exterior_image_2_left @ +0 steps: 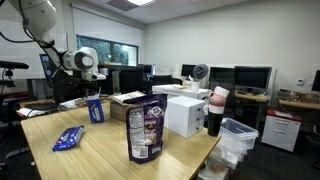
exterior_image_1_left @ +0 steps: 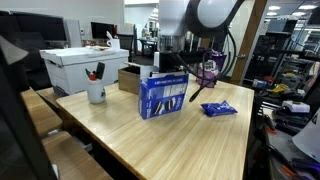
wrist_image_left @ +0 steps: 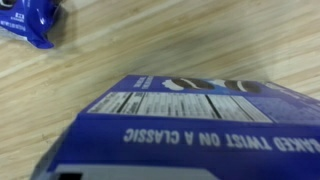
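My gripper hangs with its jaws spread wide, holding nothing, just above the top edge of the blue cookie box. The box stands upright near the middle of the wooden table and fills most of the wrist view. A blue snack packet lies flat near the box, apart from it. Farther off, a white mug with markers stands before a white cardboard box. In an exterior view, a dark snack bag stands upright at the table's end.
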Robot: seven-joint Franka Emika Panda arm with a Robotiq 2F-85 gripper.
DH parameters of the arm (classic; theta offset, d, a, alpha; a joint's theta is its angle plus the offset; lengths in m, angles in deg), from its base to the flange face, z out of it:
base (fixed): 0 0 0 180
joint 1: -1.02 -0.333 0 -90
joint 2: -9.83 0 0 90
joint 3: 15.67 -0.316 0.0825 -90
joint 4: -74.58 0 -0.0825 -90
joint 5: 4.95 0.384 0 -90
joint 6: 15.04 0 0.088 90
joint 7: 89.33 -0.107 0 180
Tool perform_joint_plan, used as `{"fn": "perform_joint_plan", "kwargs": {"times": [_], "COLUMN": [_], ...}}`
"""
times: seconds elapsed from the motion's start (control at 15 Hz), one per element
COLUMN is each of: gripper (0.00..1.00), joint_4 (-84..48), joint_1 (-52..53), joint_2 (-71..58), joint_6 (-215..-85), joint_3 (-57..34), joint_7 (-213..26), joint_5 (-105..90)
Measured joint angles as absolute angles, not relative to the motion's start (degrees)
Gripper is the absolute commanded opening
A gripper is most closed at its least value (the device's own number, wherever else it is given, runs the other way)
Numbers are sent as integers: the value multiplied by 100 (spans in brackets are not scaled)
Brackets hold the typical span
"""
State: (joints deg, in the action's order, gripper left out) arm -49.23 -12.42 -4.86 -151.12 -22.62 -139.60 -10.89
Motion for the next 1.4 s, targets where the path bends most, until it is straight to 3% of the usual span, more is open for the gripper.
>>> {"fn": "perform_joint_plan", "kwargs": {"times": [0.6,0.67,1.4], "gripper": [100,78,25], "joint_4": [-4926,-4926,-4911], "joint_1": [-1276,-1276,-1277], "joint_2": [-676,-677,-649], "joint_6": [-15116,-15116,-15097], "joint_3": [-2264,-2264,-2268], "joint_7": [-13934,-13934,-13913], "joint_5": [-817,-798,-778]}}
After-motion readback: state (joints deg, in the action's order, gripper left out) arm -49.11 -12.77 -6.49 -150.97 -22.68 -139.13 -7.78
